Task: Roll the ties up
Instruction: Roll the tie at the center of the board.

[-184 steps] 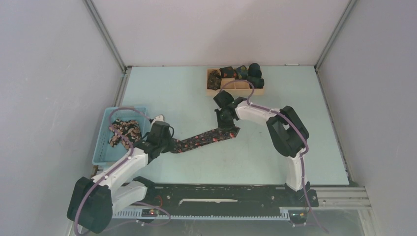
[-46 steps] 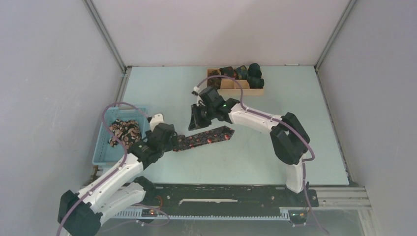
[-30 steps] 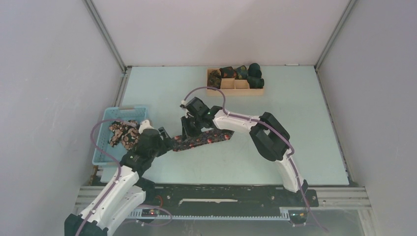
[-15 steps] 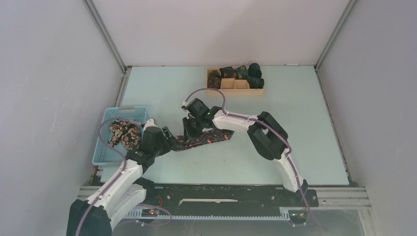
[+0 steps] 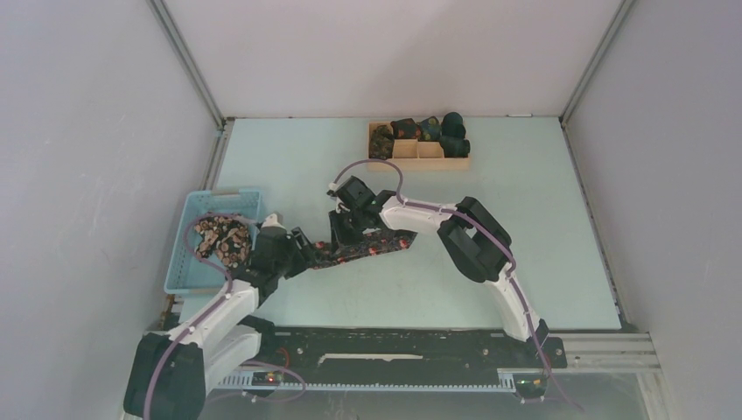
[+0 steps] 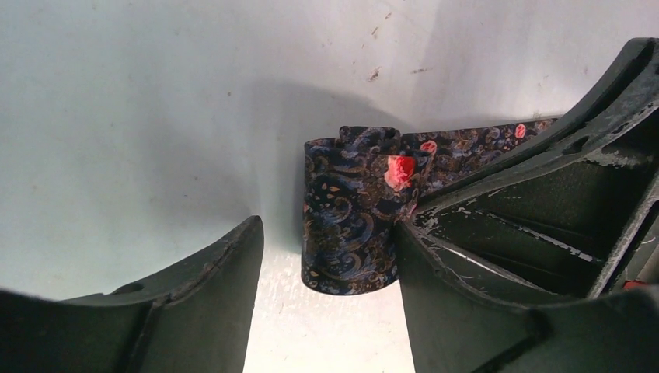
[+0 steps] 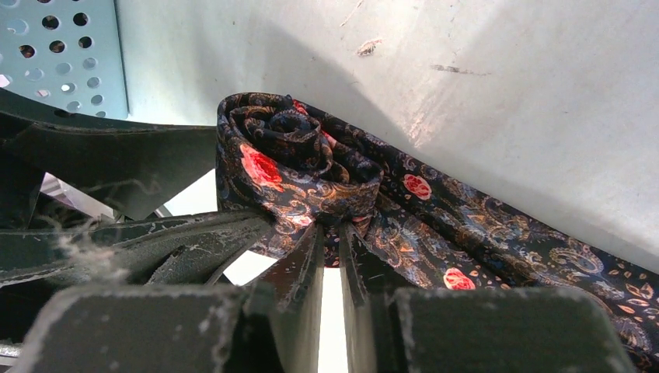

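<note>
The right end effector point(image 5: 339, 234) has come across from the wide end of the tie point(image 5: 372, 248) to its narrow end, meeting the left end effector point(image 5: 302, 249), which has stayed put there. The tie also reads shorter on the surface point(image 5: 525, 245) than it did some seconds back. That fits the wrist views, where a small coil point(image 7: 295, 155) now stands at the narrow end, so rolling looks begun but far from finished, with most of the length lying flat. The right one's fingers point(image 7: 307, 256) are drawn almost together and seem to pinch fabric at the coil's base. The left one is spread wide with the coil between its jaws, touching one finger point(image 6: 466, 256) and clear of the other. From above the coil is hidden under the two end effectors. Its turns cannot be counted, and whether the left finger presses it or only rests against it I cannot tell. The wide tip runs out of the right wrist view. The loose ties point(image 5: 220, 238) in the basket point(image 5: 179, 262) and the rolled ties point(image 5: 442, 131) at the tray point(image 5: 420, 164) are too small to count.
</note>
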